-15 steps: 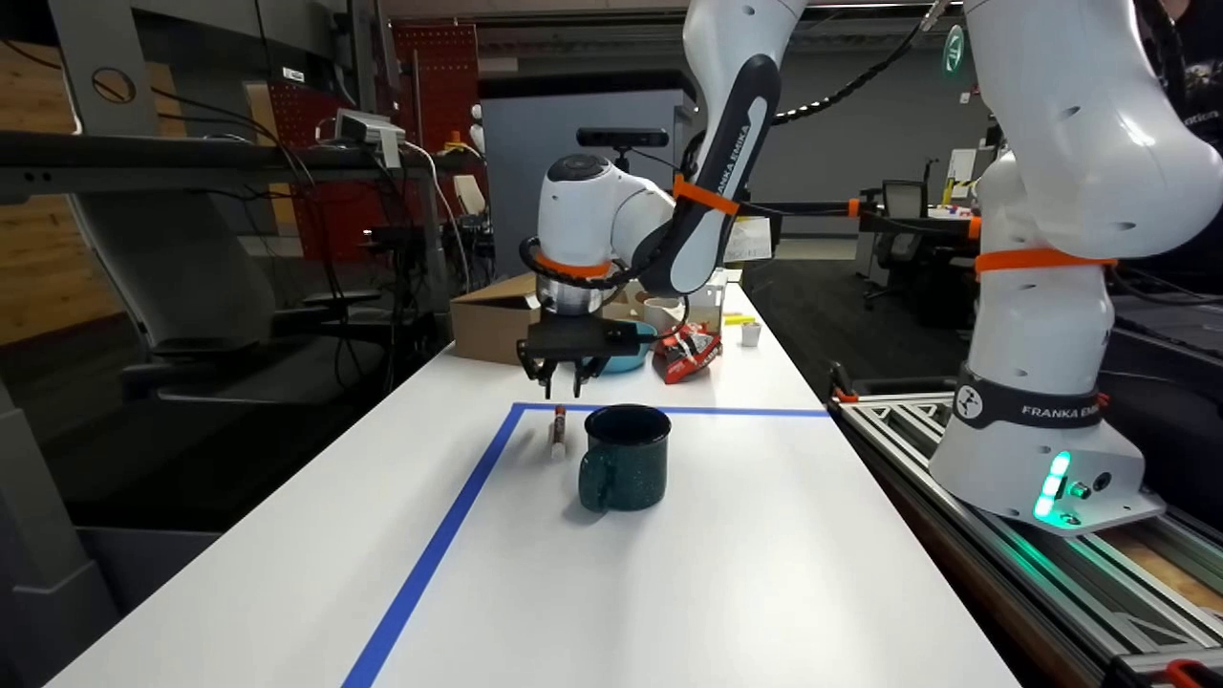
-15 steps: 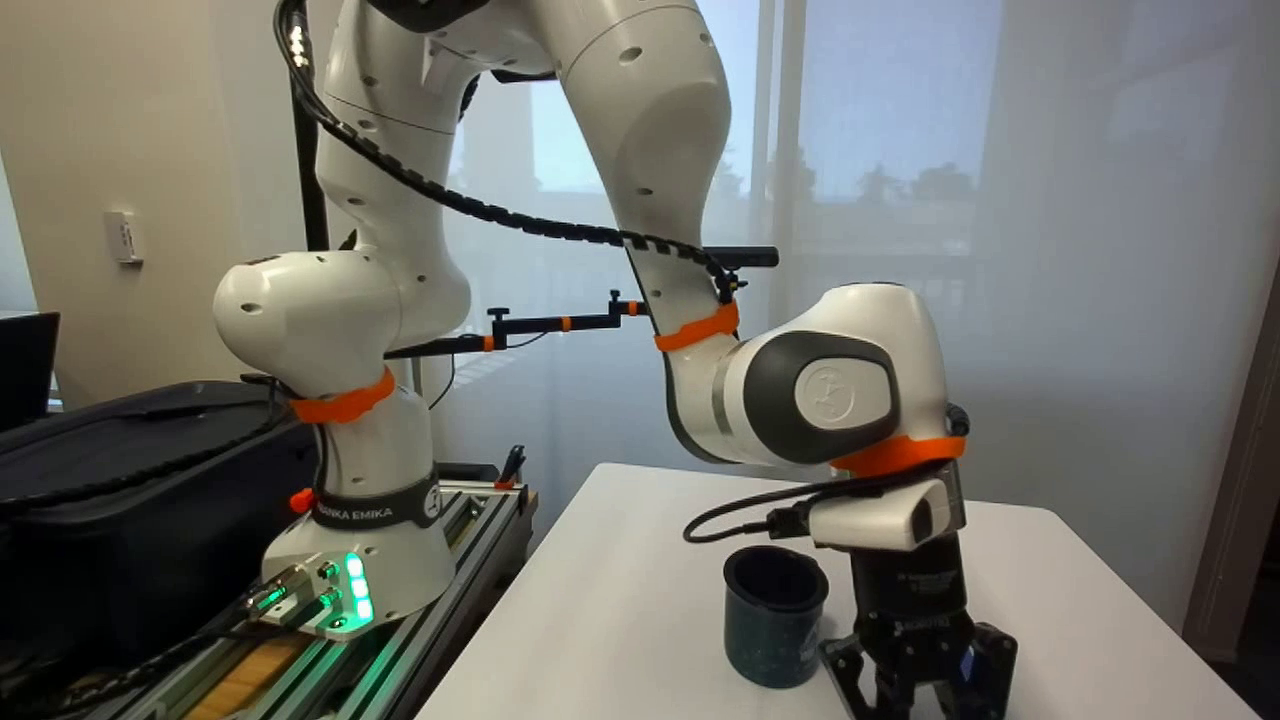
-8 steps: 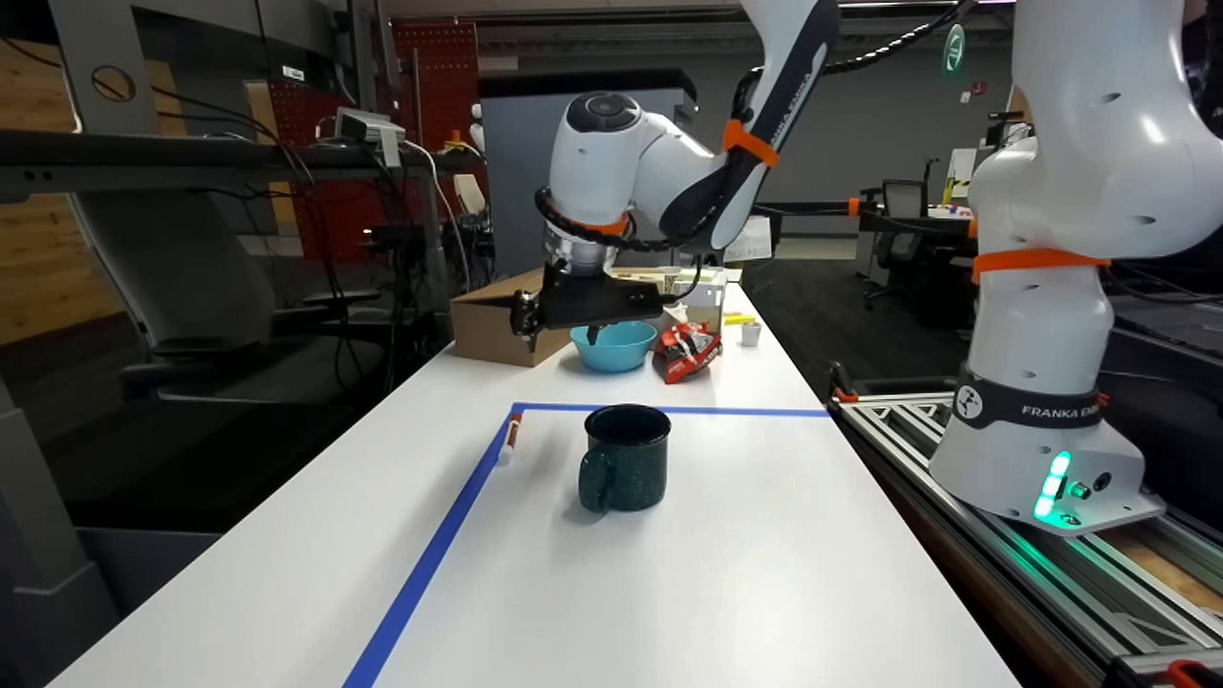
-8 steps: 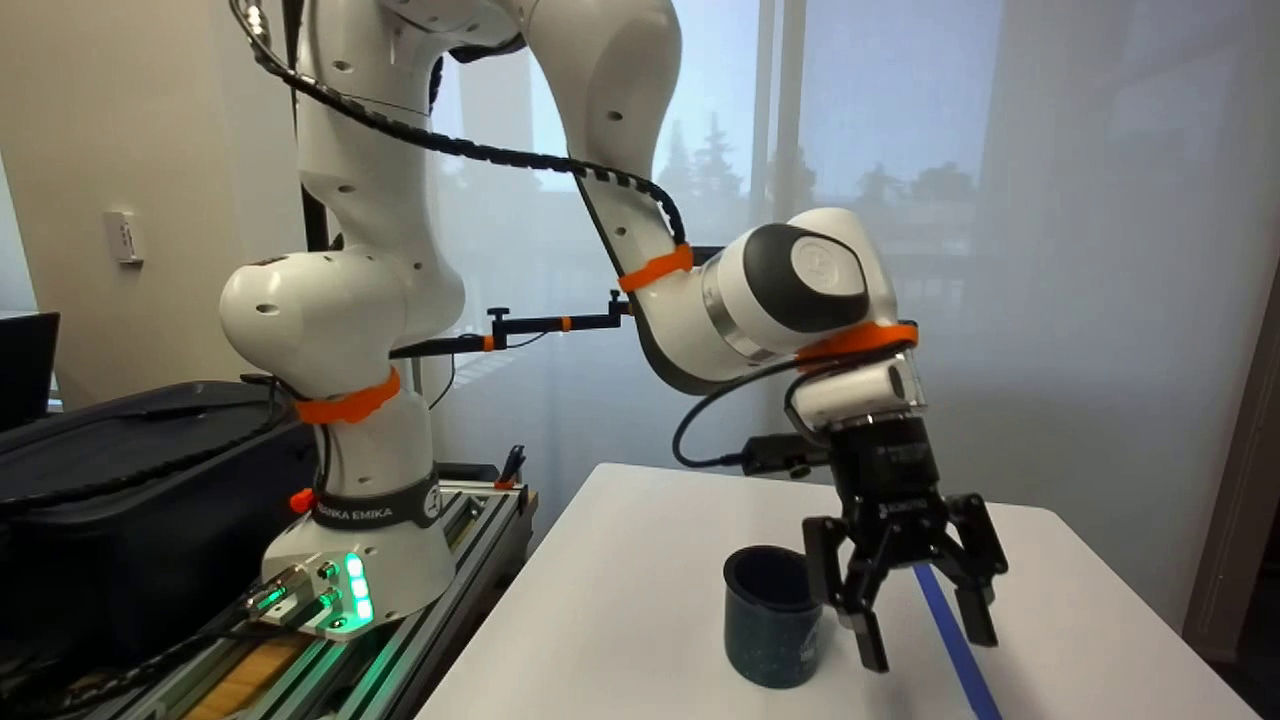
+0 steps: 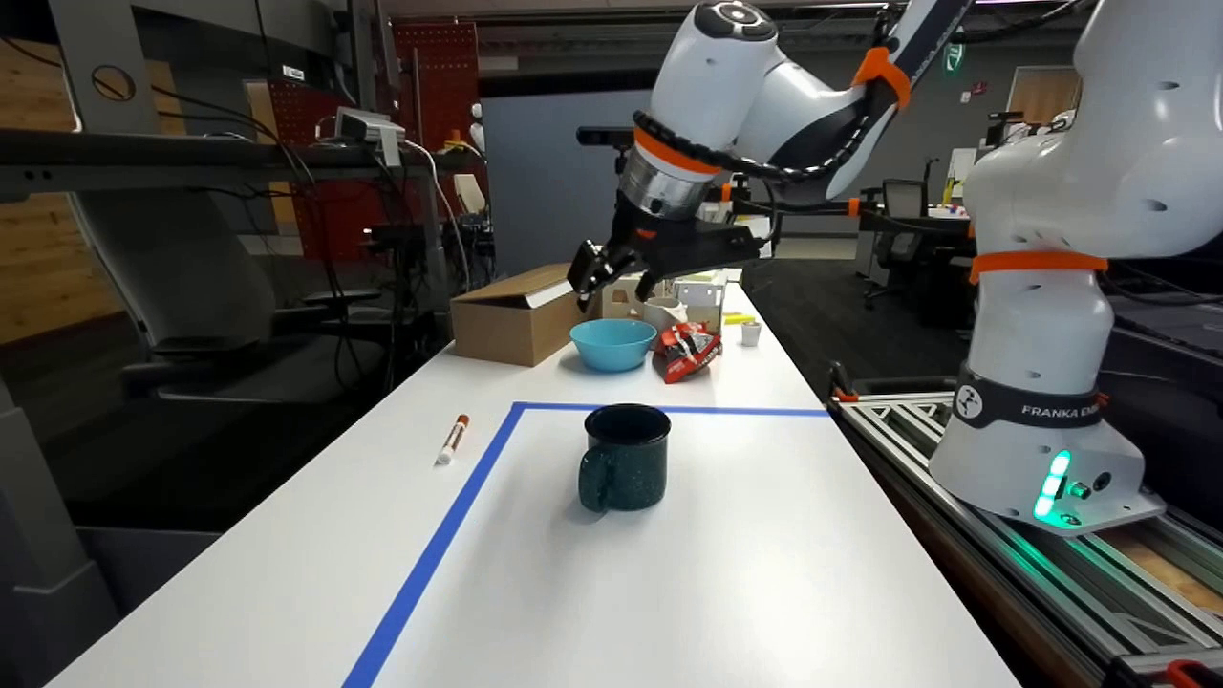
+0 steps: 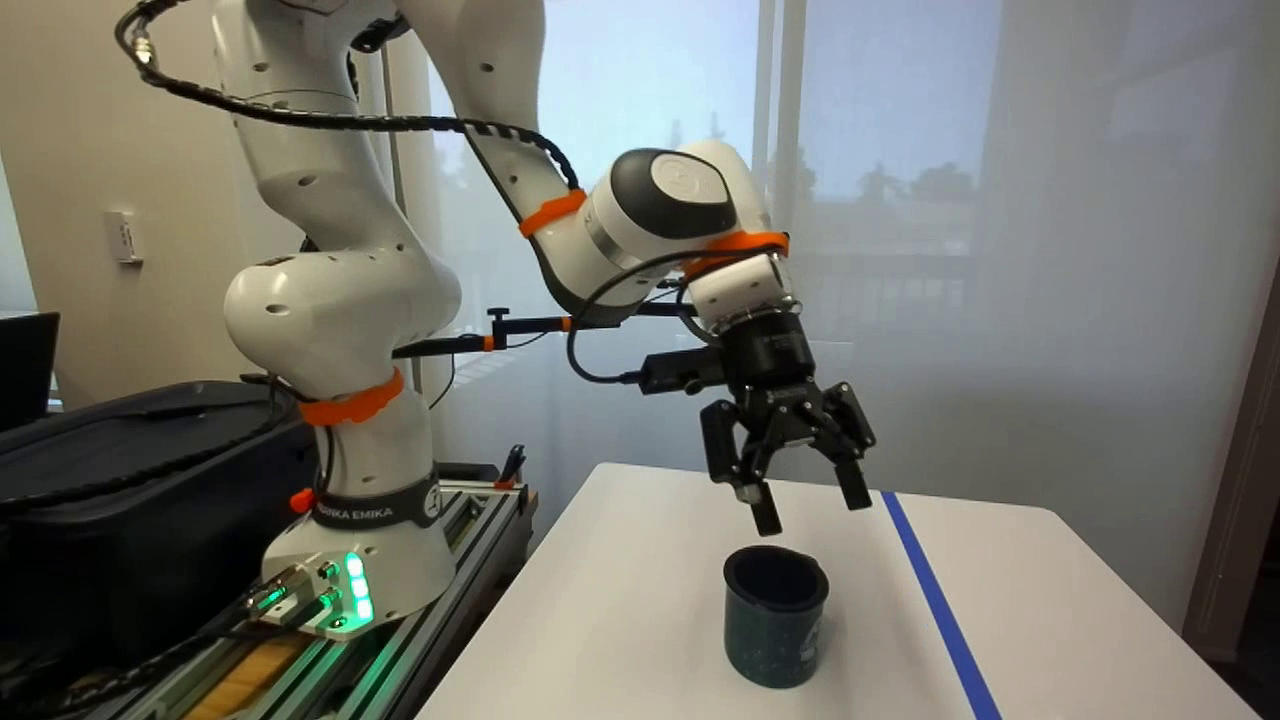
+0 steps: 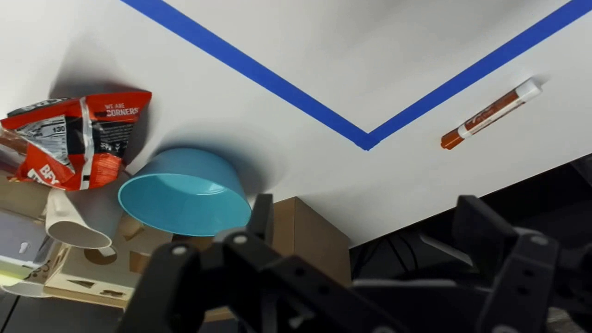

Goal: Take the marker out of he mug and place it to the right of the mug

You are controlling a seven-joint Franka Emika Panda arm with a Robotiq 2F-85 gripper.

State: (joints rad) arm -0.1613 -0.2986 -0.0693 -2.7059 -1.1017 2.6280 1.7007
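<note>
"Where is the marker (image 7: 491, 113)?"

"On the white table (image 5: 717, 592), outside the blue tape (image 7: 286, 91), well apart from the mug (image 6: 770, 635). The wrist view and an exterior view show it; both exterior views show the mug."

"And the gripper (image 6: 810, 500)?"

"In the air, spread wide. The mug is round and speckled, the bag (image 7: 78, 138) crinkly."

Bare tabletop (image 5: 373, 506) lies round the marker (image 5: 453, 440), only flat tape (image 5: 437, 545) running between it and the upright mug (image 5: 629, 468), while beyond the tape's corner a bowl (image 5: 613, 346), a bag (image 5: 689, 354) and a box (image 5: 506, 327) stand in the way low down.
</note>
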